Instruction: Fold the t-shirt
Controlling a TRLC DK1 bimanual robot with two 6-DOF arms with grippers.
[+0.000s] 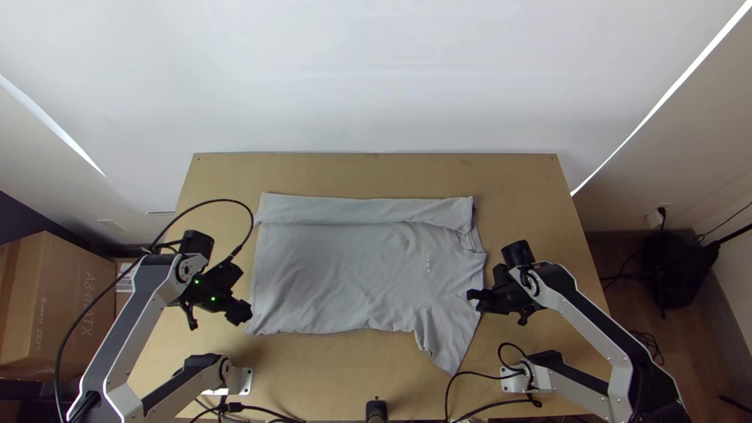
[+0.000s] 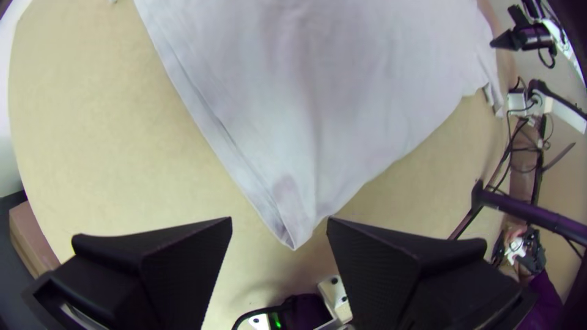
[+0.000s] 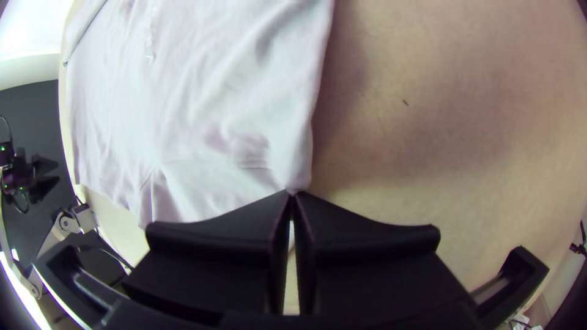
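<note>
A grey t-shirt (image 1: 337, 266) lies spread on the table, its far side folded over in a long strip and one sleeve pointing toward the near edge. My left gripper (image 1: 244, 307) is at the shirt's near left hem corner; in the left wrist view, my left gripper (image 2: 279, 223) stands open with the corner of the t-shirt (image 2: 299, 220) between its fingers' tips, not gripped. At the collar-side edge above the near sleeve is my right gripper (image 1: 475, 301). The right wrist view has my right gripper (image 3: 292, 194) shut on the edge of the t-shirt (image 3: 244, 122).
The wooden table (image 1: 368, 174) shows bare wood around the shirt. Cables (image 1: 478, 377) loop near the right arm's base at the near edge. A cardboard box (image 1: 59, 301) stands left of the table.
</note>
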